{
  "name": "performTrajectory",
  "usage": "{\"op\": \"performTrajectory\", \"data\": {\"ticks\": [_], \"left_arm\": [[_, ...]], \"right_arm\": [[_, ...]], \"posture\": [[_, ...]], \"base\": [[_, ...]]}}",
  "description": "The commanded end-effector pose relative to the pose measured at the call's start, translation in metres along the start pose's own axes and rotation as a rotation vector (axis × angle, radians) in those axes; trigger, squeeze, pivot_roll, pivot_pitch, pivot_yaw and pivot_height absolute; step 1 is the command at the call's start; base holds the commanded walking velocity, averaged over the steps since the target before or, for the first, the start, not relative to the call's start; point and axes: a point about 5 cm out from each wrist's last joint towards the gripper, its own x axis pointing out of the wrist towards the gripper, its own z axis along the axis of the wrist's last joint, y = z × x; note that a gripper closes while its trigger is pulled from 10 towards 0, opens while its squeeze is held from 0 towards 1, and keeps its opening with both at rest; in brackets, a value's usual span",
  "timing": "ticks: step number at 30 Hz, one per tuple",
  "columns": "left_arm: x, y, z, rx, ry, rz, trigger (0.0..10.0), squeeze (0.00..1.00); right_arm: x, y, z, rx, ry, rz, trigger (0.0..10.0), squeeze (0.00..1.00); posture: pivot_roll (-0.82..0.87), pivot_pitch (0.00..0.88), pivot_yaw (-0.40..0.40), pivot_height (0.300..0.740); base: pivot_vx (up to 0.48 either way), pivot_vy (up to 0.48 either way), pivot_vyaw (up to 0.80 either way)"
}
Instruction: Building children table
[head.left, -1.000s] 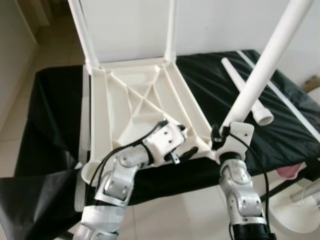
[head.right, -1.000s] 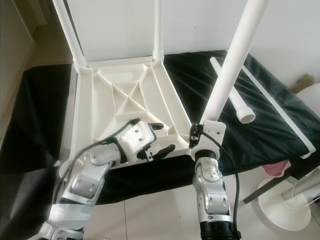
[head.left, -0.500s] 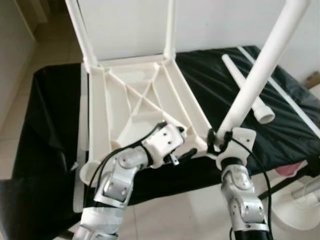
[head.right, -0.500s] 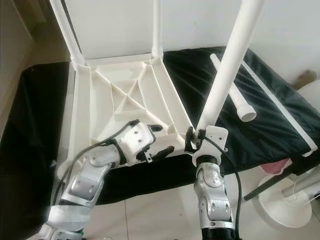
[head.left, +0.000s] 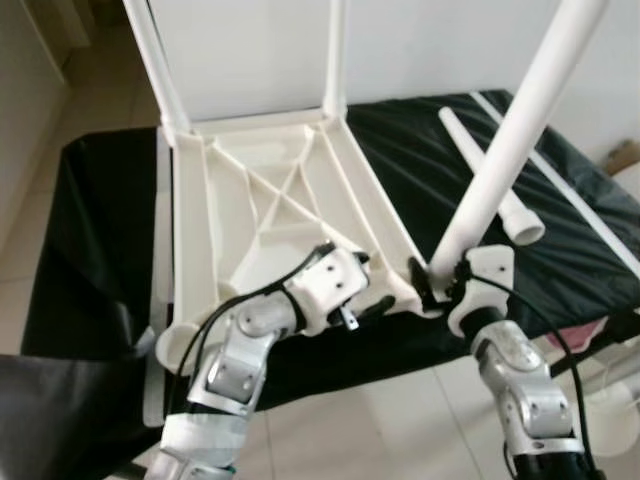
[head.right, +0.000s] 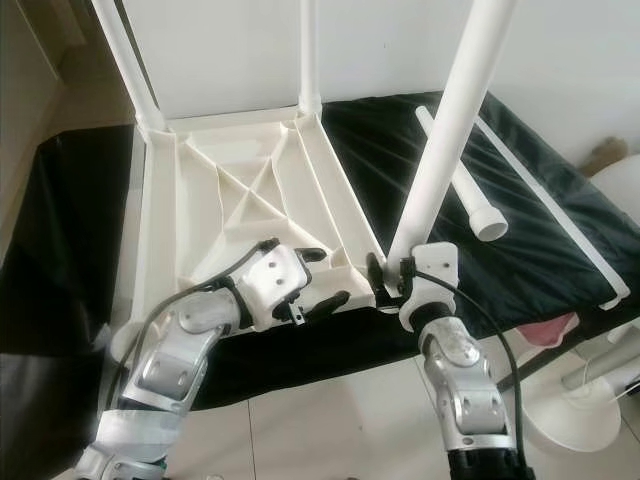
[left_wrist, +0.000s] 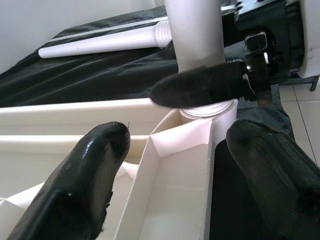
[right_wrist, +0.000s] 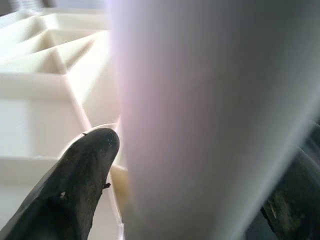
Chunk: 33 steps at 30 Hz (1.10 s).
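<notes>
The left end effector (head.left: 368, 300), its two black fingers spread apart, rests at the near edge of the upturned white plastic ribbed tabletop (head.left: 270, 210), one finger over a rib compartment and the other beyond the tabletop's outer wall, closing on nothing. Just to its right, the right end effector (head.right: 383, 281) is open around the foot of a long white plastic tube leg (head.right: 450, 120), which leans up and away from it toward the right. In the left wrist view the foot of that leg (left_wrist: 192, 35) sits at the round corner socket (left_wrist: 212, 111) of the tabletop, with one black finger (left_wrist: 200, 87) of the right end effector extending across it. The tabletop lies underside up on a black cloth-covered surface (head.left: 90, 230). Beyond the right end effector and further right, a loose white plastic leg with a threaded end (head.left: 490, 175) lies flat on the cloth, and past it a thin white strip (head.right: 545, 205) runs along the surface's right side. At the tabletop's far corners, well beyond both end effectors, two fitted white legs (head.left: 157, 60) (head.left: 335, 50) stand upright before a white wall.
</notes>
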Motion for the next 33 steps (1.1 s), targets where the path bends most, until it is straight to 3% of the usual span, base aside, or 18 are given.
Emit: {"op": "performTrajectory", "data": {"ticks": [1, 10, 19, 20, 21, 33], "left_arm": [[0.000, 0.005, 0.001, -0.001, 0.001, 0.105, 10.0, 0.00], [0.000, 0.002, 0.002, 0.006, -0.006, 0.099, 10.0, 0.00], [-0.002, 0.000, 0.002, 0.007, -0.014, 0.093, 10.0, 0.00], [-0.002, 0.000, 0.002, 0.008, -0.015, 0.095, 10.0, 0.00], [-0.002, 0.000, 0.002, 0.009, -0.016, 0.097, 10.0, 0.00], [-0.003, -0.001, 0.002, 0.005, -0.019, 0.095, 10.0, 0.00]], "right_arm": [[0.001, -0.001, -0.002, -0.005, 0.008, 0.050, 10.0, 0.00], [0.011, -0.004, -0.001, -0.085, 0.031, 0.203, 10.0, 0.00], [0.020, -0.007, -0.003, -0.128, 0.052, 0.277, 10.0, 0.00], [0.020, -0.008, -0.003, -0.130, 0.056, 0.290, 8.9, 0.00], [0.020, -0.008, -0.004, -0.128, 0.065, 0.299, 0.3, 0.00], [0.019, -0.015, -0.010, -0.117, 0.086, 0.298, 0.0, 0.00]], "posture": [[-0.02, 0.058, -0.021, 0.740], [-0.01, 0.052, -0.026, 0.740], [0.00, 0.041, -0.032, 0.740], [0.00, 0.039, -0.033, 0.740], [0.00, 0.037, -0.034, 0.740], [-0.01, 0.029, -0.033, 0.740]], "base": [[0.000, 0.000, 0.00], [0.000, 0.000, 0.00], [0.000, 0.000, 0.00], [0.000, 0.000, 0.00], [0.000, 0.000, 0.00], [0.000, 0.000, 0.00]]}}
